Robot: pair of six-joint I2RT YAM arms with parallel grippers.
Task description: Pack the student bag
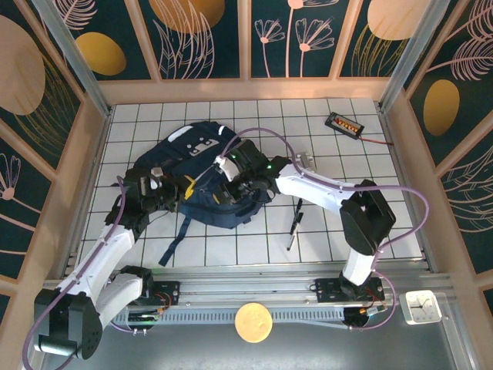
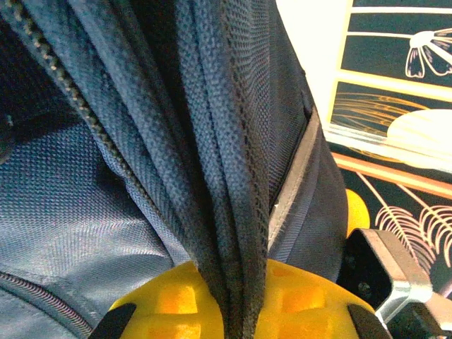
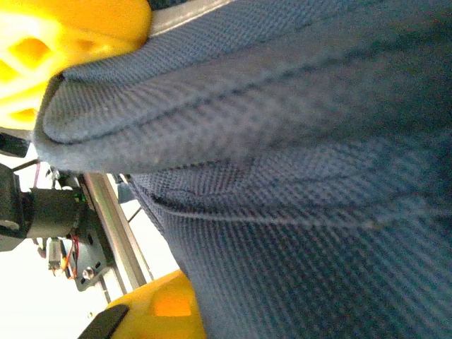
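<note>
Both arms (image 1: 108,247) wore white link shells with black joint housings, and lilac cables (image 1: 408,200) looped along them. Green lights glowed at twelve o'clock of the right wrist. The fingers (image 2: 176,300) were bright yellow plastic with recessed pockets.

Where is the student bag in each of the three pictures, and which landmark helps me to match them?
Top external: the student bag lies centre-left on the grid table, between both arms.
Left wrist: its dark fabric folds cover most of the frame, pinched between the yellow fingers at the bottom.
Right wrist: its blue fabric spreads across the frame, between yellow fingers.
Shared landmark: the bag's navy woven fabric.
</note>
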